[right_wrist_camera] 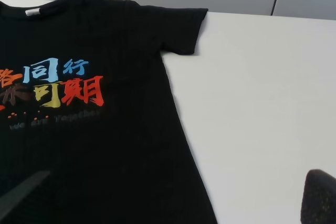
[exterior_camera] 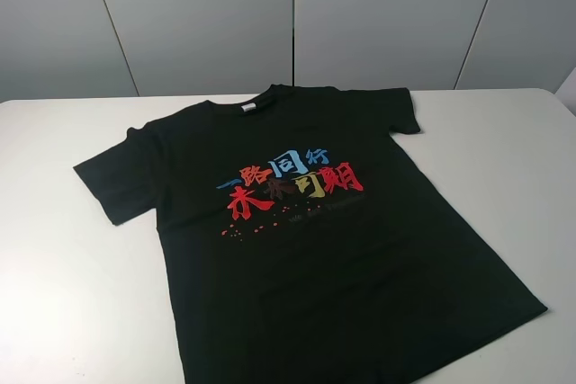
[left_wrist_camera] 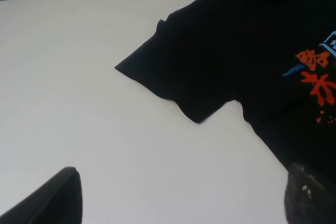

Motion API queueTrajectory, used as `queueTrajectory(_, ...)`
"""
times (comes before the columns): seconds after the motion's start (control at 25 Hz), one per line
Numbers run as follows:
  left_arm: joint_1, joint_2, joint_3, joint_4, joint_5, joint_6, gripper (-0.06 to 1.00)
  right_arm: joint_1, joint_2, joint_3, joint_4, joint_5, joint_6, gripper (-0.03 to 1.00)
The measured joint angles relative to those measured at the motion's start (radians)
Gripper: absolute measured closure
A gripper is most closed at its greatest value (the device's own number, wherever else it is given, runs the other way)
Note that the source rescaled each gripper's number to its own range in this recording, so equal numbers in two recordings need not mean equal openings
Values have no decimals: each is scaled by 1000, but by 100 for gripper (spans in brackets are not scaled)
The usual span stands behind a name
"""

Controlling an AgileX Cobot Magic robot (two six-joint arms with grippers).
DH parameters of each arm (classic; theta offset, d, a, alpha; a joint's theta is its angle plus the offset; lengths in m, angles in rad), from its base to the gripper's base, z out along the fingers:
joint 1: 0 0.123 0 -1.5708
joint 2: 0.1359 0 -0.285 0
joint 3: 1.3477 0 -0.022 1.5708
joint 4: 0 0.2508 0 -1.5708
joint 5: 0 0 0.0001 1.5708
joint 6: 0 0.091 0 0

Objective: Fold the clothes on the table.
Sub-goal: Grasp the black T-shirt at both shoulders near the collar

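One black T-shirt (exterior_camera: 315, 258), one white table (exterior_camera: 504, 150), four grey wall panels (exterior_camera: 202, 20), and two pincers: left pincer (left_wrist_camera: 184, 198), right pincer (right_wrist_camera: 168, 198).

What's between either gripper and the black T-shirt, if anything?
Nothing visible. The T-shirt lies spread out; only bare table separates the left gripper from its sleeve, and the right gripper faces the shirt's side directly.
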Motion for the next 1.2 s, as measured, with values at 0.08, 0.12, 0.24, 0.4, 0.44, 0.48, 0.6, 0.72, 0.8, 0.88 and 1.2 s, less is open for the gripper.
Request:
queueTrajectory(0.08,0,0,0,0,0,0,-5,0,0,0,0,0,0,-3)
queueTrajectory(0.12,0,0,0,0,0,0,-5,0,0,0,0,0,0,-3)
queueTrajectory(0.24,0,0,0,0,0,0,-5,0,0,0,0,0,0,-3)
queueTrajectory(0.4,0,0,0,0,0,0,-5,0,0,0,0,0,0,-3)
queueTrajectory(0.44,0,0,0,0,0,0,-5,0,0,0,0,0,0,-3)
queueTrajectory(0.48,0,0,0,0,0,0,-5,0,0,0,0,0,0,-3)
queueTrajectory(0.6,0,0,0,0,0,0,-5,0,0,0,0,0,0,-3)
queueTrajectory(0.72,0,0,0,2,0,-12,-5,0,0,0,0,0,0,-3)
queueTrajectory(0.8,0,0,0,4,0,-16,-5,0,0,0,0,0,0,-3)
queueTrajectory(0.88,0,0,0,4,0,-17,-5,0,0,0,0,0,0,-3)
queueTrajectory(1.2,0,0,0,4,0,-21,-5,0,0,0,0,0,0,-3)
